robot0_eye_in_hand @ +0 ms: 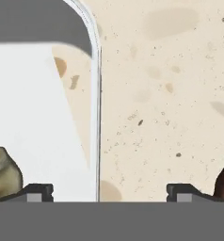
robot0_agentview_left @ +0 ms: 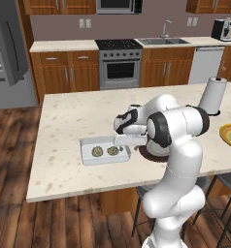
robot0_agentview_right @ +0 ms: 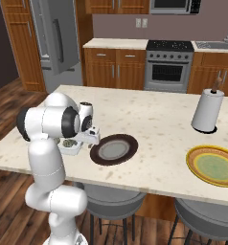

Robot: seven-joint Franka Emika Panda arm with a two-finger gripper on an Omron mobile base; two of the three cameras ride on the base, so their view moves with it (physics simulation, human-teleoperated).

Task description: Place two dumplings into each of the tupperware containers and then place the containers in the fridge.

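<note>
Hovering low over the island counter (robot0_agentview_left: 69, 116), my gripper (robot0_eye_in_hand: 109, 190) straddles the right rim of the tupperware container (robot0_agentview_left: 88, 157), fingers spread wide and holding nothing. One fingertip (robot0_eye_in_hand: 37, 190) sits inside the tray beside a dumpling (robot0_eye_in_hand: 3, 172), the other outside over bare counter, close to the dark brown plate (robot0_agentview_right: 114, 150). From the left base camera the container lies flat with its long axis running left to right along the counter's near edge, two dumplings (robot0_agentview_left: 97, 151) side by side in it. The fridge (robot0_agentview_left: 8, 48) stands well apart, across the wooden floor at far left.
</note>
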